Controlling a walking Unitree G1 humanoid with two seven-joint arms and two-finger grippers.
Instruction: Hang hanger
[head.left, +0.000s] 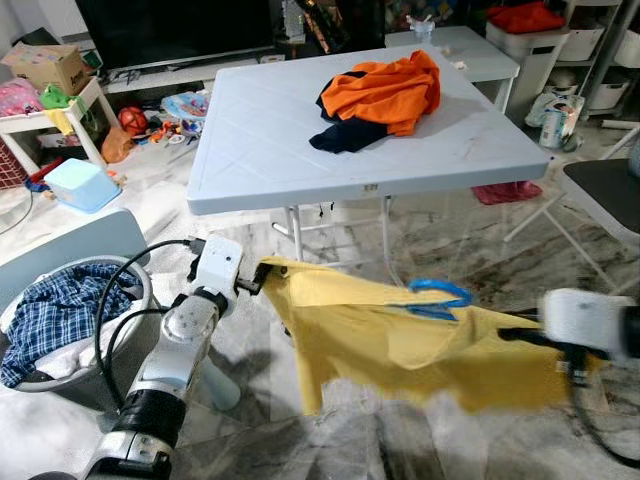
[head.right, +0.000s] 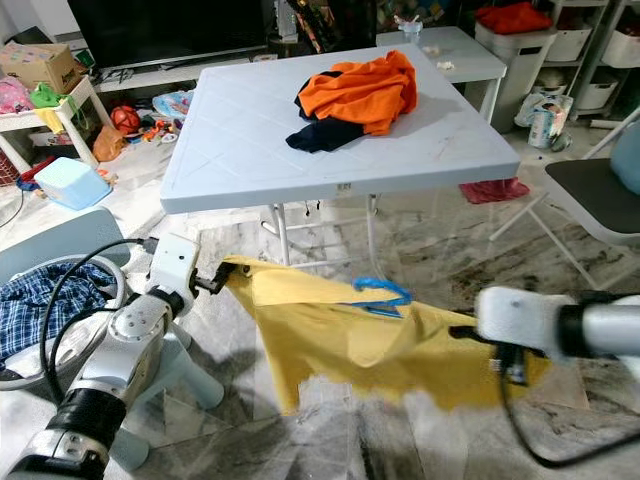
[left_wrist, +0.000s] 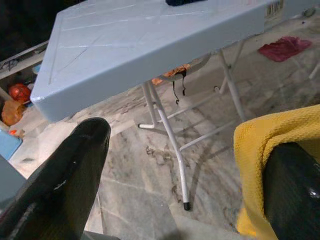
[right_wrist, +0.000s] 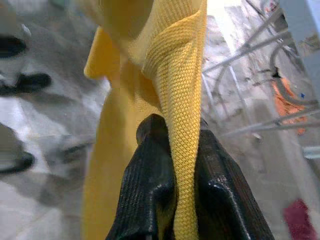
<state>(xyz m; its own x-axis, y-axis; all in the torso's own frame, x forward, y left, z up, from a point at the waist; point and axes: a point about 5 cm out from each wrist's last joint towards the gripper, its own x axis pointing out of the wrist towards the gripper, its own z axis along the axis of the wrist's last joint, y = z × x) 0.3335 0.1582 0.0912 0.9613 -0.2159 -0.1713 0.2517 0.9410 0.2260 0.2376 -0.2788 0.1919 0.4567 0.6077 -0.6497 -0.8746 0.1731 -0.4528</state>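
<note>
A yellow knit shirt (head.left: 400, 350) hangs stretched between my two grippers, low over the marble floor in front of the table. A blue hanger (head.left: 438, 295) pokes out at the shirt's upper edge, partly hidden in the fabric. My left gripper (head.left: 257, 278) is at the shirt's left corner. In the left wrist view its fingers (left_wrist: 75, 175) stand wide apart, and the yellow cloth (left_wrist: 270, 135) lies over one of them. My right gripper (head.left: 515, 335) is shut on the shirt's right edge. The right wrist view shows both fingers (right_wrist: 150, 190) pinching a folded band of the cloth (right_wrist: 182, 100).
A white folding table (head.left: 260, 150) stands just ahead, with orange and dark clothes (head.left: 385, 95) on it. A laundry basket (head.left: 135, 275) holding plaid cloth is at my left. A dark chair (head.left: 610, 190) stands at the right. Toys and boxes lie at the far left.
</note>
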